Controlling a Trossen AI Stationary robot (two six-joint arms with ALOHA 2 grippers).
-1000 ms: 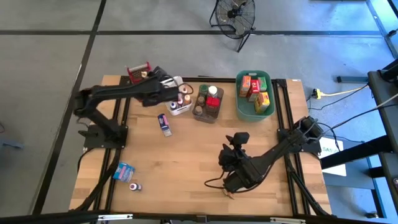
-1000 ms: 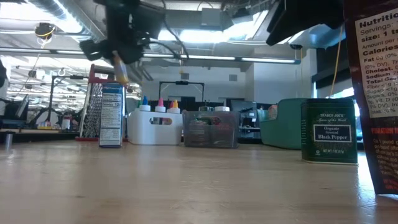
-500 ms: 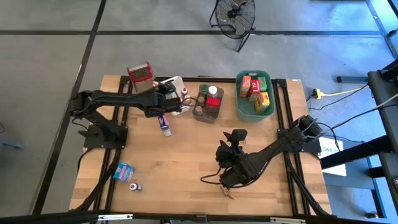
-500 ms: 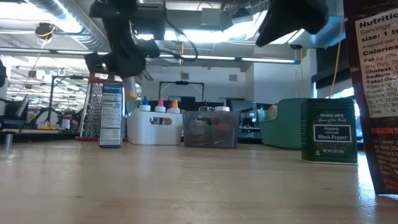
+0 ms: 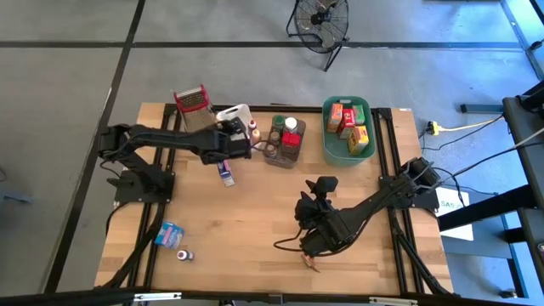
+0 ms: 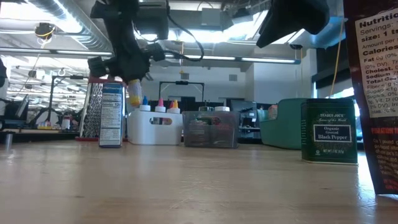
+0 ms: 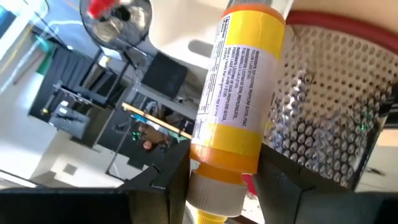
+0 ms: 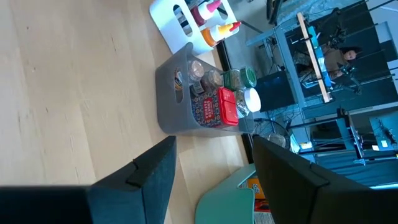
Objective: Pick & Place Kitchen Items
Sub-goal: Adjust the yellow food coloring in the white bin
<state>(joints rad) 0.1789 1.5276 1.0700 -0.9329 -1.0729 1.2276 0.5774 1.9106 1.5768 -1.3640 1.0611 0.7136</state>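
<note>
My left gripper (image 5: 235,146) hangs over the near end of the white tub (image 5: 236,114), shut on a yellow bottle (image 7: 239,93) that also shows in the low view as the yellow bottle (image 6: 134,93). My right gripper (image 8: 214,186) stands open with nothing between its fingers, above the table's middle as the right gripper (image 5: 307,190). A blue-and-white box (image 5: 224,170) stands on the table near the left gripper. A blue box (image 5: 170,232) and a small bottle (image 5: 184,254) lie near the front left corner. My left gripper pinches the yellow bottle between its two fingers (image 7: 283,186) at the cap end, by the white collar (image 7: 205,185). The fingers lie across the bottle, whose body sticks out ahead of them. The bottle hangs tilted and lifted clear (image 6: 134,93), above the table beside the white tub.
A grey mesh grater with a red top (image 5: 191,104) stands far left of the white tub. A grey tub of jars (image 5: 285,140) and a green tub of boxes (image 5: 347,127) line the far edge. A pepper tin (image 6: 329,140) and a dark box (image 6: 373,93) stand near the low camera.
My left gripper has come down and toward the table's near edge from over the grater and the tub's far end, rolling its wrist. The yellow bottle has gone with it, still held and clear of the table. The grater now shows uncovered.
</note>
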